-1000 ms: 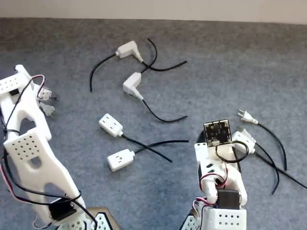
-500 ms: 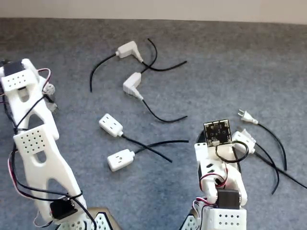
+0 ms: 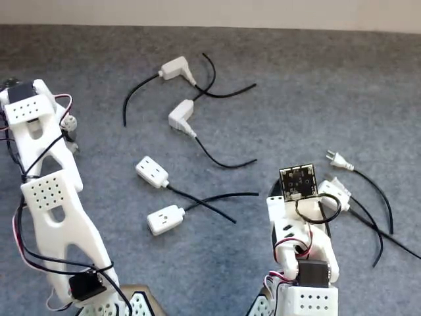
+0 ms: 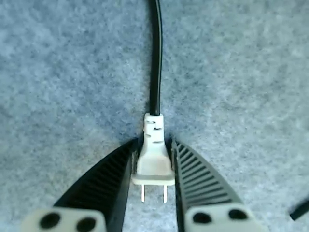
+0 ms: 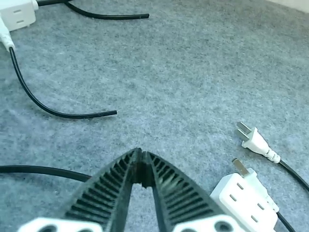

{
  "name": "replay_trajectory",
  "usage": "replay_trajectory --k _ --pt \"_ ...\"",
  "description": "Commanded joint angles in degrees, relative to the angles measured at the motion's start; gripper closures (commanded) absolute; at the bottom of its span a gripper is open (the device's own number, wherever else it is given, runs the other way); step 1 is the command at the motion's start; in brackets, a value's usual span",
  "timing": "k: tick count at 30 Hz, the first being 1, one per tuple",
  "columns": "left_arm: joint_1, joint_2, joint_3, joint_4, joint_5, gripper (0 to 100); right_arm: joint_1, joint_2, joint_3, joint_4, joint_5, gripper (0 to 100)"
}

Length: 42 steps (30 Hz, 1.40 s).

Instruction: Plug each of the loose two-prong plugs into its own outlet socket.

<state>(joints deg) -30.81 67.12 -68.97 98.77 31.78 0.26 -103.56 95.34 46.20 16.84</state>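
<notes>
Ribbed blk left tool (image 4: 153, 146) grips flat white 2-prong plug (image 4: 153, 162).

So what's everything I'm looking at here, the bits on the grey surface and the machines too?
empty outlet sockets: three, white; two mid-table (the second), one on the right.
outlet sockets with plugs in them: two, white; far side, one just nearer than the other.
unplugged two-prong plugs: three, white; two loose on the right, one clamped in the left gripper.
cords: several, black; trailing from those pieces.
table cover: one, grey, carpet-like; under everything.
arms: two, white; left arm at the left edge, right arm near the front right.
grippers: two, black-fingered; left gripper shut on the plug, right gripper shut, empty.
</notes>
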Motion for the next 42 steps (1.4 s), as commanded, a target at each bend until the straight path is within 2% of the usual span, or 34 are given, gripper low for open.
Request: replay_trajectory --k 1,11,22,28,38,42 --pt "6.90 -4.97 -0.22 2.11 -0.26 99 -0.40 -0.22 7.96 0.22 0.62 99.1" --pt "19.38 -19.47 2.68 2.20 -0.09 99 -0.40 -0.22 7.96 0.13 0.62 99.1" --pt "32.22 -52.44 35.12 1.67 0.00 99 -0.40 -0.22 7.96 -0.04 0.62 99.1" --pt "38.02 -60.88 45.49 -0.79 0.18 99 -0.40 -0.22 7.96 0.04 0.62 99.1" --pt "49.45 -67.12 49.54 -1.32 18.37 99 -0.40 -0.22 7.96 0.13 0.62 99.1" --pt "53.41 -67.65 49.63 -3.60 21.36 99 -0.40 -0.22 7.96 0.13 0.62 99.1"
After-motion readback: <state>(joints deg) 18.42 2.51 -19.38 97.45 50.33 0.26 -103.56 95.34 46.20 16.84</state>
